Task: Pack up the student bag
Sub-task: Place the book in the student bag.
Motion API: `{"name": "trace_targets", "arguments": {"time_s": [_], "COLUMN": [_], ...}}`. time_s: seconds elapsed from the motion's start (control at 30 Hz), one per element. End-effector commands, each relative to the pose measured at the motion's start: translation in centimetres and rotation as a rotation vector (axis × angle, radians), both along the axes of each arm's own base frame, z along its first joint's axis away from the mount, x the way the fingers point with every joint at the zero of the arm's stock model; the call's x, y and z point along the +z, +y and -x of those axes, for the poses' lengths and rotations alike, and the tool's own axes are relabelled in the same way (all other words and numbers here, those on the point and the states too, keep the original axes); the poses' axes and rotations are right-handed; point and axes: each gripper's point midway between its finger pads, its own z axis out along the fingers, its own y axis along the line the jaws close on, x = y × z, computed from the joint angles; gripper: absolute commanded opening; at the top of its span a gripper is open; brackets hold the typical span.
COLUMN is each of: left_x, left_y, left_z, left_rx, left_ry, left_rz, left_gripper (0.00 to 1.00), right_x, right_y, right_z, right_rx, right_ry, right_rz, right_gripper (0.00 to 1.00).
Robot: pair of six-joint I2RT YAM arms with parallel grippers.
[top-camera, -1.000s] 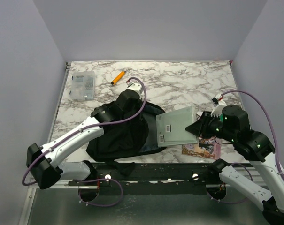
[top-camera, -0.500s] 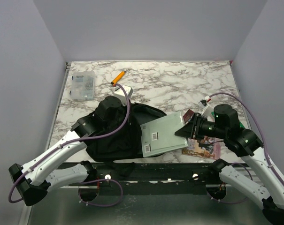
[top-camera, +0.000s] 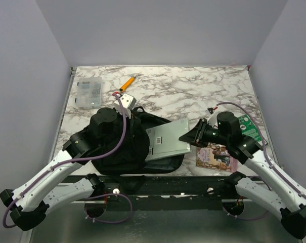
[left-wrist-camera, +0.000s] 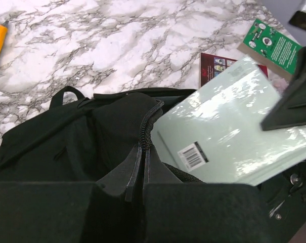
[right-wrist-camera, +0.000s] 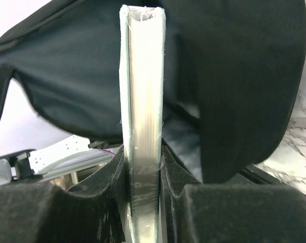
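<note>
Bright, even light comes from above. The marble table (top-camera: 193,91) looks white and sharp. The black bag (top-camera: 130,154) is so dark that its folds hardly show. Shiny glare sits on the pale book (left-wrist-camera: 228,131) at 3 o'clock. The right wrist picture is blurry at 6 o'clock.

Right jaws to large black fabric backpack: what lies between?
A thin pale-green book, clamped in those jaws, its far end inside the backpack; top view shows it.
</note>
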Motion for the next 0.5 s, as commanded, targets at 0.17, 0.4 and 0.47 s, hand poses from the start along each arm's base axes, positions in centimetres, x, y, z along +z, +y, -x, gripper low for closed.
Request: {"name": "trace_targets", "arguments": {"time_s": [0.17,0.4,0.47], "left_x": [6.6,6.2,6.2], "left_y": [-0.5,-2.4,-2.7], "left_z": [-0.3,-0.7,-0.8], "left_rx": [-0.002,-0.05,-0.06], "left_ry": [-0.112,-0.08,-0.08], "left_rz": [0.159,0.158,0.152], "left_gripper": [0.0,0.0,0.0], "right_x": [4.7,2.0,1.5], "right_y": [5.8,10.8,11.8], "right_z": [-3.8,-4.3,-4.4], "right_rx": [0.042,-0.013,-0.021], "right_ry": [-0.096,-0.08,-0.096], "right_rz": [-0.343,-0.347,-0.357], "right_gripper": [0.0,0.01,0.0]}}
